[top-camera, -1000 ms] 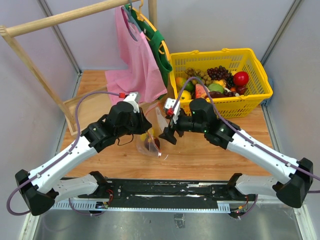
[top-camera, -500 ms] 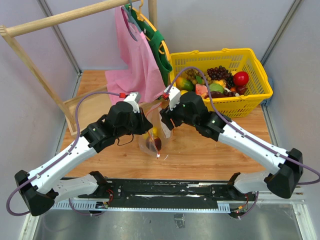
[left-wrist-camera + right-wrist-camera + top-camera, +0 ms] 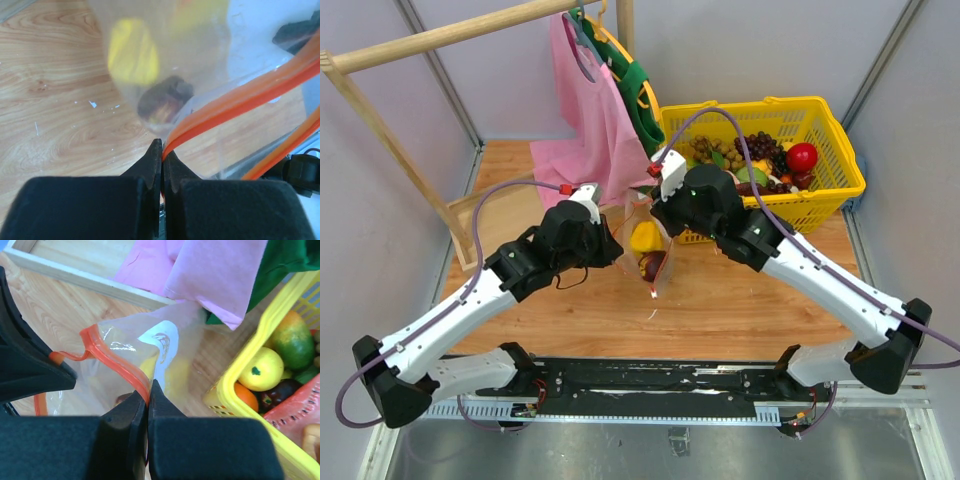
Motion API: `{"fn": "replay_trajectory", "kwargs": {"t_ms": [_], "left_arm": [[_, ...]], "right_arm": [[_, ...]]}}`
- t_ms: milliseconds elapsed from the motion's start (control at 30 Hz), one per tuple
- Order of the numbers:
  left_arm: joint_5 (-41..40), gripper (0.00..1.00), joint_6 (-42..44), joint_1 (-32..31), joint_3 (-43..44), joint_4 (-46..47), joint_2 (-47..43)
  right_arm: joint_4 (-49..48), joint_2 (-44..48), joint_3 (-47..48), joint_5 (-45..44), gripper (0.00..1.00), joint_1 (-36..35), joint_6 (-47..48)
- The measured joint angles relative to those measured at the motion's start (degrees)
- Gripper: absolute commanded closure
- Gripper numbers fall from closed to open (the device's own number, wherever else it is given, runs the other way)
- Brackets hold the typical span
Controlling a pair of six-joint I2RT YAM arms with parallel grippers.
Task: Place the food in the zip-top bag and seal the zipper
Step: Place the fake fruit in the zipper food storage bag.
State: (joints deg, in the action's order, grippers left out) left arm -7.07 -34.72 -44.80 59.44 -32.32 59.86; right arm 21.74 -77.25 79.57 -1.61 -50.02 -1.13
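A second ago the right gripper stood wide and well above the table, beside a zip-top bag slumped below the middle of the overhead frame; it has since swung up and snapped its jaws fully together on the red-orange zipper, pinching the strip at the bottom centre of its own wrist view. The left gripper has stayed clamped on the same strip from the opposite side. With both ends held, the bag has risen off the wood and now hangs between the two wrists at the centre of the overhead frame, a yellow piece and a dark red piece sagging in its bottom. In the left wrist view the two orange lips run apart toward the right edge, so the mouth looks unsealed. This reads as the grip needed to stretch the zipper for closing, while more produce sits in the yellow basket at upper right
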Motion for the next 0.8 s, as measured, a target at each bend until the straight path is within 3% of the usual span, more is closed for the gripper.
{"fn": "replay_trajectory", "kwargs": {"t_ms": [233,367,533,800], "left_arm": [[0.00,1.00,-0.35,0.00,0.57,0.13,-2.14],[-0.61,1.00,-0.92,0.00,-0.07,-0.35,-2.64],[-1.53,1.00,-1.07,0.00,-0.15,-1.38,-2.54],[-6.93,1.00,-2.21,0.00,2.23,-5.16,-0.33]], "right_arm": [[0.28,-0.63,-0.90,-5.62,0.98,0.00,0.11],[1.88,-2.80,-2.58,-9.03,0.85,0.00,0.20],[2.67,-2.99,-2.51,-8.72,0.55,0.00,1.40],[6.12,0.04,1.79,-6.49,0.34,0.66,5.29]]}}
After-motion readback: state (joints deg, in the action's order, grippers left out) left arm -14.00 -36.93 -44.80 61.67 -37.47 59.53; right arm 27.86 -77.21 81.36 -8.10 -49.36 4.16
